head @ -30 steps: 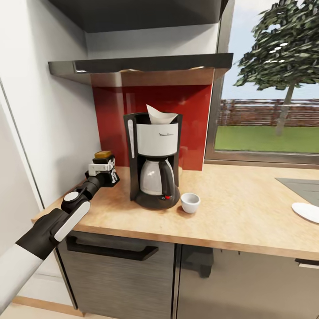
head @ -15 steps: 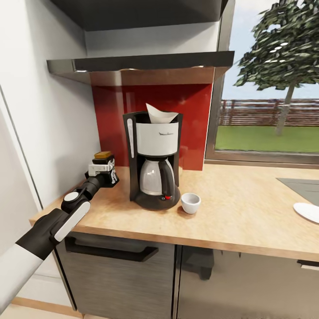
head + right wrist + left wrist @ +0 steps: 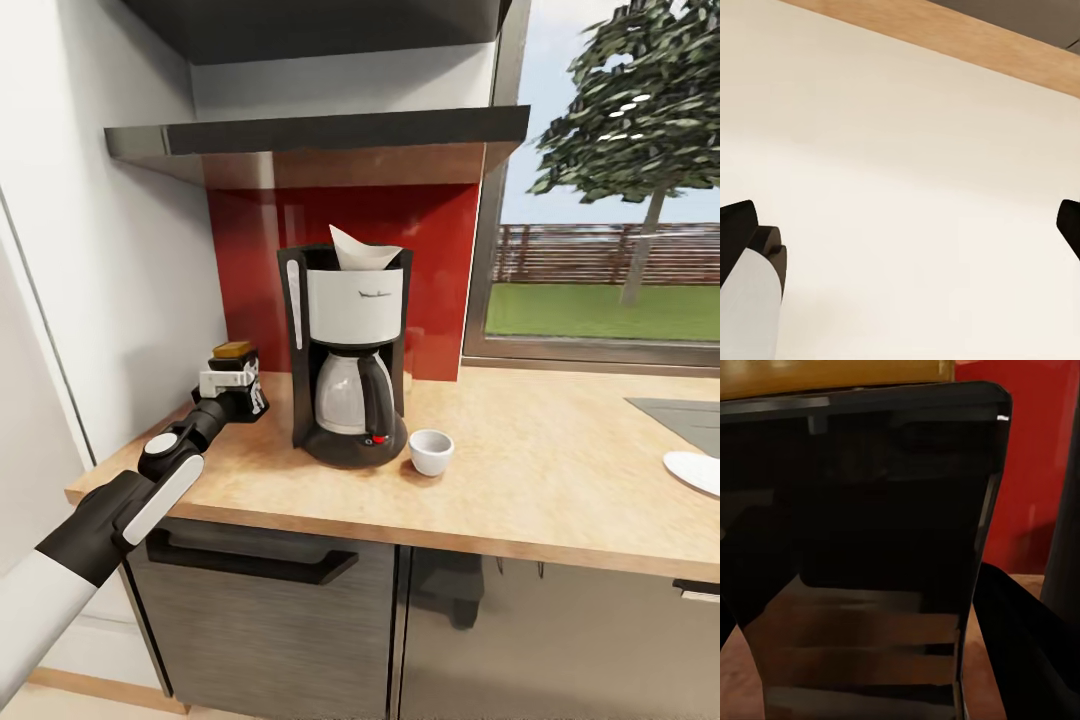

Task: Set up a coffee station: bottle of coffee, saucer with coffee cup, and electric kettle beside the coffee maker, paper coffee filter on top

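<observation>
The coffee maker (image 3: 345, 345) stands on the kitchen countertop (image 3: 540, 480) against the red backsplash, and the paper coffee filter (image 3: 362, 255) sticks out of its top. Just left of it the bottle of coffee (image 3: 231, 350) is held above the counter, dark with a golden lid, with my left gripper (image 3: 238, 388) shut around it. In the left wrist view the dark bottle of coffee (image 3: 855, 547) sits between the fingers (image 3: 1020, 637). The coffee cup (image 3: 431, 452) sits right of the machine's base. The saucer (image 3: 695, 470) lies at the far right. My right gripper (image 3: 900, 225) is open over a pale surface.
The kitchen shelf (image 3: 320, 135) hangs above the coffee maker. A grey sink (image 3: 685, 415) is set into the counter at the right, below a window (image 3: 610, 200). A white wall (image 3: 110, 280) borders the counter's left end. Dark cabinet fronts (image 3: 280, 620) run underneath.
The head view has shifted slightly. The left arm and the bottle have come down with it; the cup and the coffee maker have stayed where they were.
</observation>
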### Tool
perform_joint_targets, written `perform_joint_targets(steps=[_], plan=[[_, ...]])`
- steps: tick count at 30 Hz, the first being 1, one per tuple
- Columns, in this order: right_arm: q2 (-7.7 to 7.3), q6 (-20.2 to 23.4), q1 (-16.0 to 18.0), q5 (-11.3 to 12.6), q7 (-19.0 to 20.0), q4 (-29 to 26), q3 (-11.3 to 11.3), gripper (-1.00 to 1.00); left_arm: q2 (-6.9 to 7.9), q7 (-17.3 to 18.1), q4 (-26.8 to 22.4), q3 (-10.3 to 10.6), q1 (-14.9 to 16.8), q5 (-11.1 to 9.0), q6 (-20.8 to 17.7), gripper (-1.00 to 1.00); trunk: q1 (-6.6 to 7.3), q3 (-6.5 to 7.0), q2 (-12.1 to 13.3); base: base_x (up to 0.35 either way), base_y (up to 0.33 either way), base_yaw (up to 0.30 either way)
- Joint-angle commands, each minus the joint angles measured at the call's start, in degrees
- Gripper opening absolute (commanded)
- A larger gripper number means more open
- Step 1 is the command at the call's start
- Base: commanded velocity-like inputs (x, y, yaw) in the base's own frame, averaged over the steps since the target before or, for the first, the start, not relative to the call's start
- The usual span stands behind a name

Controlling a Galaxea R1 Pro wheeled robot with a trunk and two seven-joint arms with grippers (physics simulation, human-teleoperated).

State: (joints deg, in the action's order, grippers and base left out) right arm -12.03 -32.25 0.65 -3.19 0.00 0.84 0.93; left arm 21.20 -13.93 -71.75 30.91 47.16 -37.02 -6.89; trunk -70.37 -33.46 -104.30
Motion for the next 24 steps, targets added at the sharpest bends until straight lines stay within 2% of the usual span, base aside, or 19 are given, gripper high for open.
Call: perform_joint_targets(steps=[1, 6, 11, 17, 24], plan=[[-0.02, -0.2, 0.1, -0.2, 0.0, 0.1, 0.0, 1.00, 0.07, -0.5, -0.1, 0.2, 0.1, -0.3, -0.1, -1.00, -0.21, -0.24, -0.4, 0.000, 0.000, 0.000], [-0.01, -0.2, 0.1, -0.2, 0.0, 0.1, 0.0, 1.00, 0.09, -0.5, -0.1, 0.2, 0.1, -0.3, -0.1, -1.00, -1.31, -1.14, -2.4, 0.000, 0.000, 0.000], [-0.01, -0.2, 0.1, -0.2, 0.0, 0.0, 0.0, 1.00, 0.07, -0.4, -0.2, 0.2, 0.0, -0.3, -0.2, -1.00, -1.31, -1.14, -2.4, 0.000, 0.000, 0.000], [-0.01, -0.2, 0.1, -0.2, 0.0, 0.0, 0.0, 1.00, 0.09, -0.5, -0.3, 0.2, 0.1, -0.3, -0.2, -1.00, -2.63, -2.22, -4.8, 0.000, 0.000, 0.000], [-0.01, -0.2, 0.1, -0.2, -0.1, 0.0, 0.0, 1.00, 0.10, -0.4, -0.3, 0.2, 0.1, -0.3, -0.3, -1.00, -2.63, -2.43, -4.8, 0.000, 0.000, 0.000]])
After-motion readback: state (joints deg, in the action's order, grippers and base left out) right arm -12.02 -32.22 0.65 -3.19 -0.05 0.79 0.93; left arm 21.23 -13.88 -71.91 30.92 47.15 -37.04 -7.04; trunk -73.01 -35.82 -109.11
